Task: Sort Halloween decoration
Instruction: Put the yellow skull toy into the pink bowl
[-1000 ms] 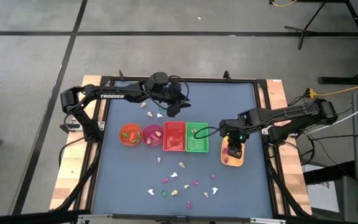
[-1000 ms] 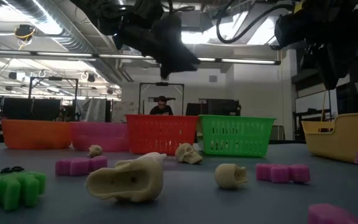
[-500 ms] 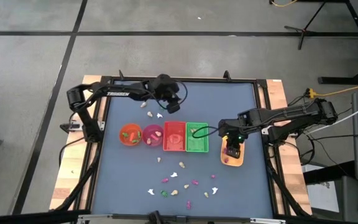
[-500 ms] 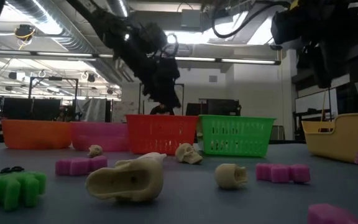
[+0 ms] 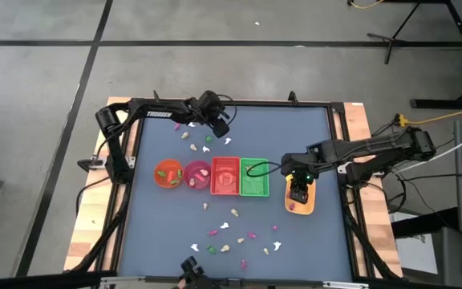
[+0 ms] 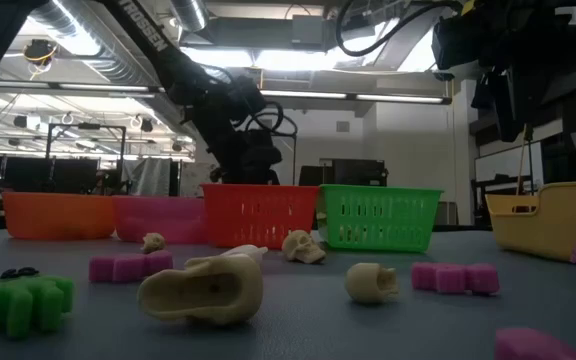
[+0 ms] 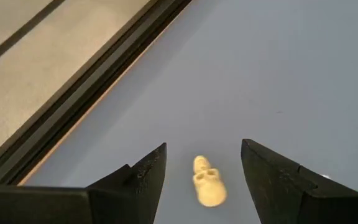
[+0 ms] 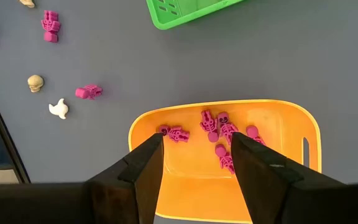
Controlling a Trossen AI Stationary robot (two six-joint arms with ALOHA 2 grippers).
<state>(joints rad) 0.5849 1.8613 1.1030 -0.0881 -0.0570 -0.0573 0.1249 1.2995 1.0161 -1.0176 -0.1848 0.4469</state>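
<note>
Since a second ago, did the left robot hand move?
Yes. The left gripper moved away from the red basket, toward the table's far edge, and now hangs open over a cream skull.

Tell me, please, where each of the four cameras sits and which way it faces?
High: overhead, straight down; both arms, left gripper, right gripper.
Low: table height, level across trinkets toward baskets; arms overhead.
Left wrist: past open fingers at a cream skull.
Right wrist: past open fingers into the yellow tray.
Shared: that tray, green basket.

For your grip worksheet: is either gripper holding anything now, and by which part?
Nothing is held. The left gripper is open above a cream skull; the right gripper is open over the yellow tray.
</note>
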